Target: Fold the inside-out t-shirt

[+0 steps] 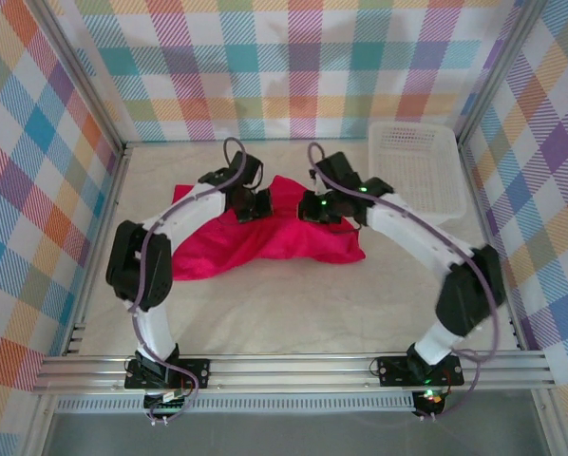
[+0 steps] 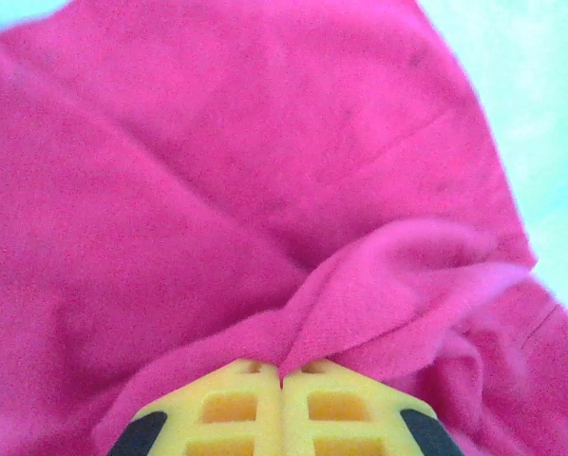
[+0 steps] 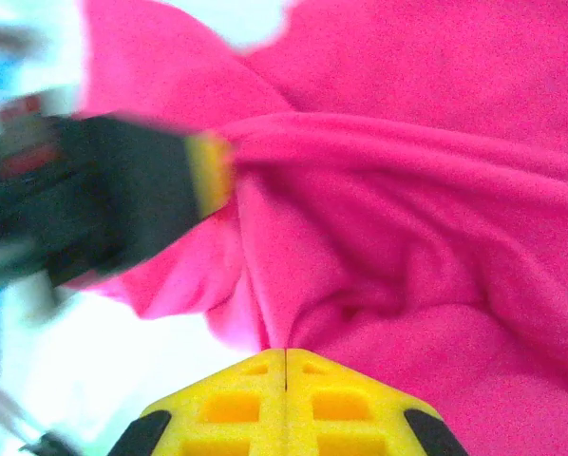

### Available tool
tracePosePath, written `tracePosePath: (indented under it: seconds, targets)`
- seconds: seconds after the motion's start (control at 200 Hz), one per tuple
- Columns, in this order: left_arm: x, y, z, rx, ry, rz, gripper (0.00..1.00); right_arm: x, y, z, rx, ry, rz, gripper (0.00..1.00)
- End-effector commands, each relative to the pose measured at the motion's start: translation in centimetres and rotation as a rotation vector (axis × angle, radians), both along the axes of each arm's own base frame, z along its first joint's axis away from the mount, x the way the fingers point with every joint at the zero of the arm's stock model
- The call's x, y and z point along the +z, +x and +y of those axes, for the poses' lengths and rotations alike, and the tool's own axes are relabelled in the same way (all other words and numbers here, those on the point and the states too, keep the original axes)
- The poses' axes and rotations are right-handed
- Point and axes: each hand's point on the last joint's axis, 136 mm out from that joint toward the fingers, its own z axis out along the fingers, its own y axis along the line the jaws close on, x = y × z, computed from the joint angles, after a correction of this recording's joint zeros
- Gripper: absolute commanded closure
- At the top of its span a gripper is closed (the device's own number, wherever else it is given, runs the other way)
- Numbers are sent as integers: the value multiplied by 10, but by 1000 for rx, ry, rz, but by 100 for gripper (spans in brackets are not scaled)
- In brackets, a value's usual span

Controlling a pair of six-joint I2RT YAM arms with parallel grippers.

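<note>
Pressed together, the left jaws pinch a raised ridge of the plain crimson-red soft fabric t-shirt (image 2: 217, 190). The cloth is squeezed between their yellow lattice fingers (image 2: 232, 410) and puckers outward from that spot. The right jaws are likewise closed on a pleat of the same cloth, which rises straight out from between their own yellow fingers (image 3: 341, 408). From the right wrist, the black left fingertip with its yellow pad (image 3: 208, 176) shows blurred just beside, also biting the red fabric. The two grips thus sit close together toward the garment's far edge. That pairing looks meant to carry one stretch of cloth as a unit, so it travels straight rather than bunching. I judge this an early step, since the shirt lies rumpled across the middle of the cream bench (image 1: 293, 323), not yet in any tidy fold. The white left arm (image 1: 184, 214) and white right arm (image 1: 407, 233) curve in from the near edge to meet over it. At the far right corner stands a white plastic lattice basket (image 1: 417, 166), apart from the cloth and taking no part in the hold.
</note>
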Motion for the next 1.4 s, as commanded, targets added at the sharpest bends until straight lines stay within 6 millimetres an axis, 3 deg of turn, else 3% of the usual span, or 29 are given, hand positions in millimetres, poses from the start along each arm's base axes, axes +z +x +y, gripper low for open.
tracePosePath:
  seconds: [0.0, 0.04, 0.115, 0.205, 0.29, 0.41, 0.545, 0.695, 0.82, 0.935, 1.045, 1.19, 1.345, 1.395]
  targets:
    - [-24, -5, -8, 64, -46, 123, 100, -11, -56, 13, 182, 97, 33, 100]
    - [-27, -7, -14, 62, -61, 116, 100, -19, -72, 22, 234, 154, 17, 100]
    - [-34, -13, -22, 52, -79, 103, 100, -55, -102, 30, 291, 182, 78, 100]
    - [-39, -23, -25, 39, -83, 91, 100, -93, -112, 22, 252, 128, 170, 100]
    - [-41, -35, -20, 32, -66, 77, 100, -107, -101, 4, 164, 14, 160, 97]
    - [-38, -56, -8, 25, -26, 32, 100, -93, -73, -15, 65, -65, 104, 89]
    - [-33, -82, -3, -1, -1, -48, 100, -81, -42, -28, -35, -106, 74, 68]
    - [-32, -103, -10, -47, 10, -86, 100, -85, -15, -9, -3, -127, 104, 46]
    - [-33, -103, -12, -51, 13, -84, 100, -95, -6, 11, 56, -119, 150, 44]
    - [-33, -101, -8, -36, 42, -79, 100, -103, -16, 11, 58, -114, 192, 47]
    - [-35, -101, -6, -22, 56, -66, 100, -113, -36, 1, 45, -98, 223, 56]
    - [-36, -100, -8, -12, 45, -52, 100, -133, -62, -11, 54, -107, 268, 100]
    - [-31, -96, -8, -4, 53, -35, 100, -126, -100, -16, 126, -104, 212, 100]
    - [-29, -95, -10, -8, 45, -34, 90, -127, -112, -16, 155, -92, 198, 100]
